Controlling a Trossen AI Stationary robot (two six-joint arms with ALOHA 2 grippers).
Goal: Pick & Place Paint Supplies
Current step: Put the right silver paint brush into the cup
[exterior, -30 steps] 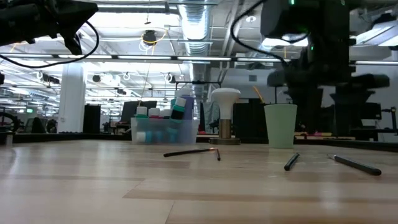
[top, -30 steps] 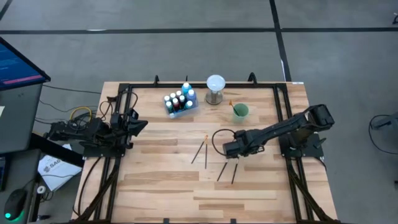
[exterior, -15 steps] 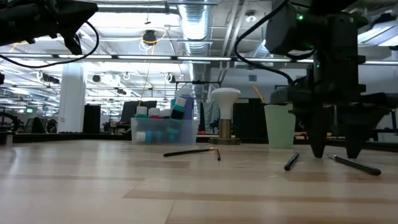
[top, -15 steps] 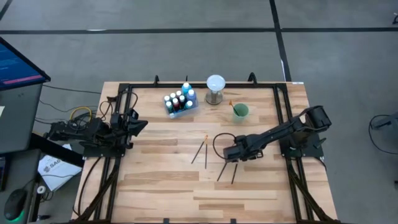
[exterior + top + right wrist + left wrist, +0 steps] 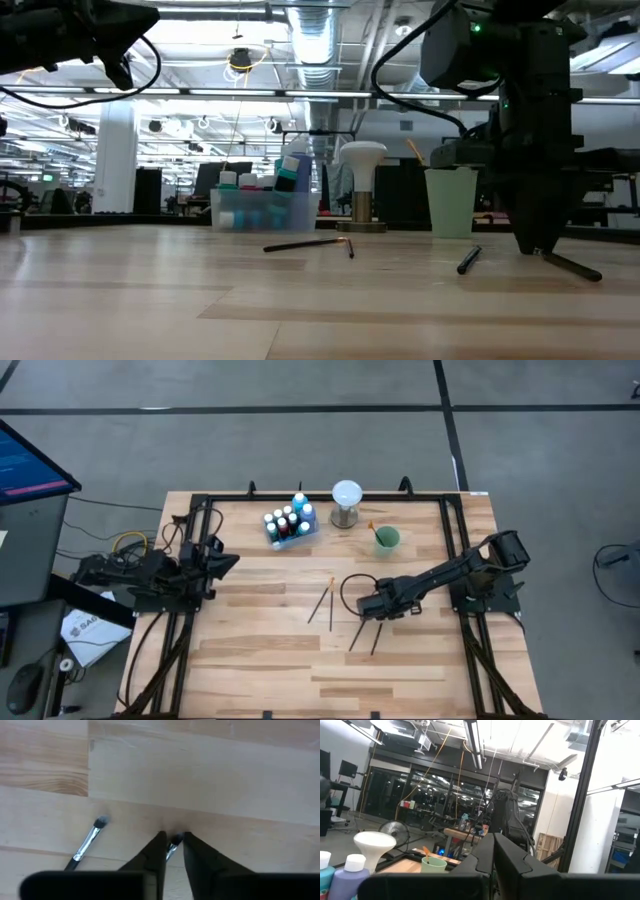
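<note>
Four brushes (image 5: 320, 605) lie flat; bottles (image 5: 288, 522) stand binned.

Right gripper (image 5: 374, 615) over dark-handled brushes (image 5: 366, 637).

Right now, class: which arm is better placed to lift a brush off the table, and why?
The right. The right gripper is down at the table with its fingers closed around a brush tip. The left gripper sits shut at the table's left edge, far from the brushes.
</note>
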